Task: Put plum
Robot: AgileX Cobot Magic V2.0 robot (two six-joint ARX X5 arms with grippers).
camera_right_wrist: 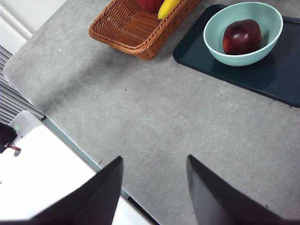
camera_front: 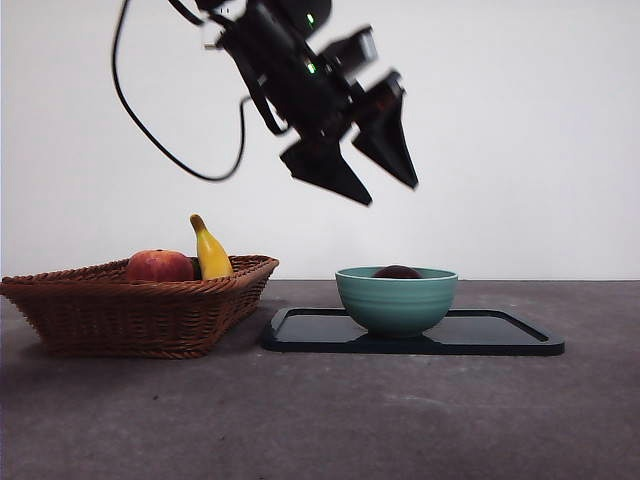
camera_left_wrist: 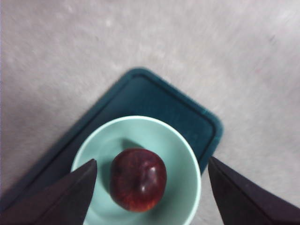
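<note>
The dark maroon plum [camera_left_wrist: 138,179] lies inside the pale green bowl [camera_left_wrist: 180,150], which stands on the dark tray [camera_left_wrist: 154,96]. In the front view only the plum's top [camera_front: 397,272] shows above the bowl's rim [camera_front: 396,300]. My left gripper [camera_front: 385,190] hangs open high above the bowl, holding nothing; its jaws frame the plum [camera_left_wrist: 152,187] from above. The right wrist view shows plum [camera_right_wrist: 242,36] and bowl [camera_right_wrist: 220,18] from afar. My right gripper [camera_right_wrist: 154,171] is open and empty, back near the table's edge.
A brown wicker basket [camera_front: 130,310] stands left of the tray [camera_front: 500,335], holding a red-orange apple-like fruit [camera_front: 159,266] and a yellow banana [camera_front: 209,250]. A white block [camera_right_wrist: 42,183] lies beyond the table's edge in the right wrist view.
</note>
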